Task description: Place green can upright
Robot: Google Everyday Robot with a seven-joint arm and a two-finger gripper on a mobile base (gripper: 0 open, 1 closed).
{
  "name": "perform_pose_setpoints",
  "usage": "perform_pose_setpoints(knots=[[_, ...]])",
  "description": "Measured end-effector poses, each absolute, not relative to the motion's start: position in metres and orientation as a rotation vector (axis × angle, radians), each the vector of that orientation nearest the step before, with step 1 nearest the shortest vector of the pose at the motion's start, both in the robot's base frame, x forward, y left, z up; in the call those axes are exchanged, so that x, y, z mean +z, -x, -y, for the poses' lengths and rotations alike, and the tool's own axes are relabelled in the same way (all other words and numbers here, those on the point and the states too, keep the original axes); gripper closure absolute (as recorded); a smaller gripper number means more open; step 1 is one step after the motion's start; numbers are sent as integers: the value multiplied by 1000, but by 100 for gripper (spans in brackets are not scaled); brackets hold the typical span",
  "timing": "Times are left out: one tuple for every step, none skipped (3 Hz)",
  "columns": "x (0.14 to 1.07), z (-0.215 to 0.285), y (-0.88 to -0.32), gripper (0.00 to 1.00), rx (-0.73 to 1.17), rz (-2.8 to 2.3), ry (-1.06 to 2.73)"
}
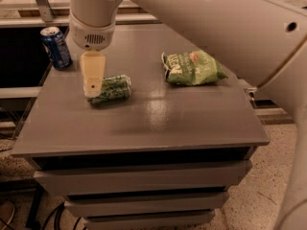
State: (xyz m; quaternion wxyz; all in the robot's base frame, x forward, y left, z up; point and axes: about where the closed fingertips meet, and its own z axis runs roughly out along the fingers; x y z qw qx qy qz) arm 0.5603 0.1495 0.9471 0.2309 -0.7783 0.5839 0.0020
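Observation:
The green can [112, 88] lies on its side on the grey table [158, 119], left of the middle, its long axis running left to right. My gripper [92, 91] hangs down from the white arm over the can's left end. A cream finger [92, 73] covers that end of the can. The second finger is hidden behind it.
A dark blue can [56, 47] stands upright at the table's back left corner. A flat green snack bag [191, 68] lies to the right of the green can. The big white arm crosses the top right. Drawers sit below the table top.

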Motion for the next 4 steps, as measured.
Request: perform_pose_setpoints(knots=[[930,-170,-561,0,9,-1645,2194],[914,-185,-558,0,31,-1734,2222],[897,-192,-555,0,52,-1821,2229],[879,-189,-555,0,66,-1925,2196]])
